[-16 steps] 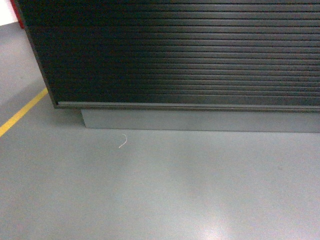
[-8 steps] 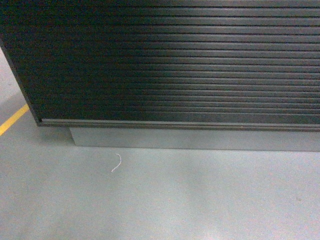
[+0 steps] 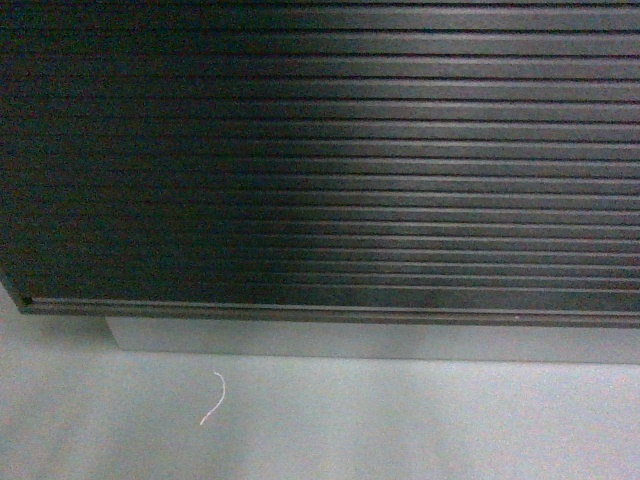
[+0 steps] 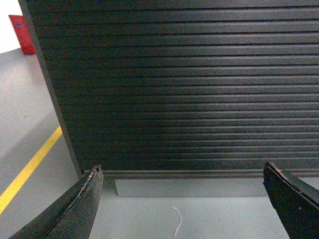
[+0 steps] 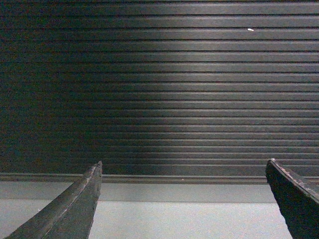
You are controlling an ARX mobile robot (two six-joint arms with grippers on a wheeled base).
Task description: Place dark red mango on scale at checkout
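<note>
Head view: the ribbed front of the checkout counter [image 3: 320, 160] fills the picture; no mango or scale shows. Left wrist view: the left end effector [image 4: 184, 199] is wide open and empty, counter ahead, a white thread [image 4: 177, 220] between its fingers. Right wrist view: the right end effector [image 5: 184, 196] is wide open, empty.

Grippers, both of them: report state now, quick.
Left gripper: open, jaws spread wide, holding nothing.
Right gripper: open, jaws spread wide, holding nothing.
</note>
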